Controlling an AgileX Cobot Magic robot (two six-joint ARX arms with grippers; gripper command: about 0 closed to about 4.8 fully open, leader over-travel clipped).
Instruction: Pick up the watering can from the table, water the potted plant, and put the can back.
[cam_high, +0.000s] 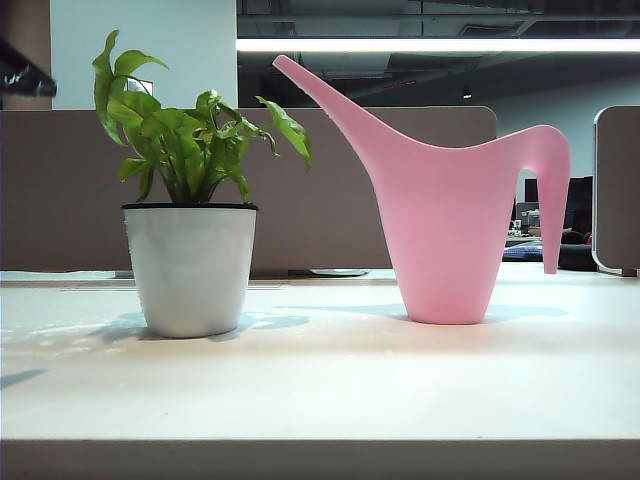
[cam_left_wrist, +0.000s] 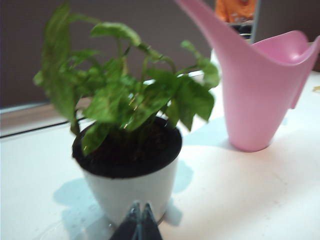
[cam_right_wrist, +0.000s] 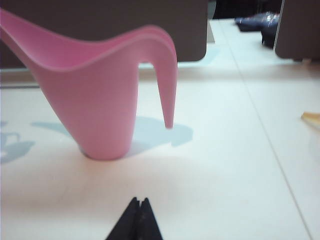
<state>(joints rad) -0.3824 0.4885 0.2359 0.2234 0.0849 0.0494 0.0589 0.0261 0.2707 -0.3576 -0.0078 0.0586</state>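
Note:
The pink watering can (cam_high: 445, 230) stands upright on the white table (cam_high: 320, 390), right of the potted plant (cam_high: 190, 250), with its spout rising over the leaves. Only my left gripper shows in the exterior view. In the left wrist view my left gripper (cam_left_wrist: 139, 206) is shut and empty, its tips in front of the white pot (cam_left_wrist: 131, 192), with the can (cam_left_wrist: 260, 100) beyond. In the right wrist view my right gripper (cam_right_wrist: 139, 201) is shut and empty, above the tabletop (cam_right_wrist: 225, 175) and short of the can (cam_right_wrist: 102, 110), whose arched handle (cam_right_wrist: 165, 85) hangs free.
A brown partition (cam_high: 350, 190) runs behind the table. A dark arm part (cam_high: 22, 72) shows at the exterior view's upper left. A small pale object (cam_right_wrist: 311, 120) lies on the table off to the can's handle side.

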